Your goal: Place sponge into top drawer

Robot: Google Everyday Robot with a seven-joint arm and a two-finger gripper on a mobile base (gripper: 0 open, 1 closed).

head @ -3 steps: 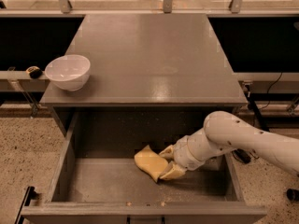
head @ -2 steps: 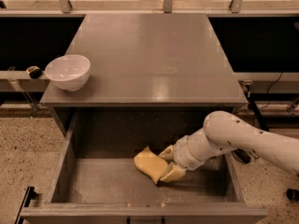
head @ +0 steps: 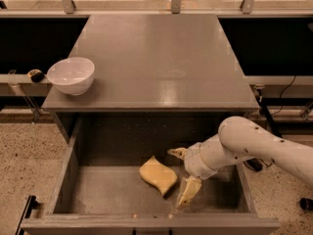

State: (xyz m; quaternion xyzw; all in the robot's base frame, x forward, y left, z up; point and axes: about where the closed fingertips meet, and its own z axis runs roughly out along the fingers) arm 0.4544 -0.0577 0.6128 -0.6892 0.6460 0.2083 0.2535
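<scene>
sponge point(head: 157, 175) — flat on drawer point(head: 105, 196) floor, centre-right, long axis back-left to front-right | gripper point(head: 182, 173) in drawer, just right of sponge, jaws spread wide, holding nothing | sponge's right end at jaw mouth — judged placed; a pull-back rightward should clear it

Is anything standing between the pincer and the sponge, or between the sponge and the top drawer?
Nothing visible does. The sponge lies on the floor of the top drawer, and the open pincer sits close beside it, inside the drawer. The white bowl stands apart, on the tabletop.
</scene>
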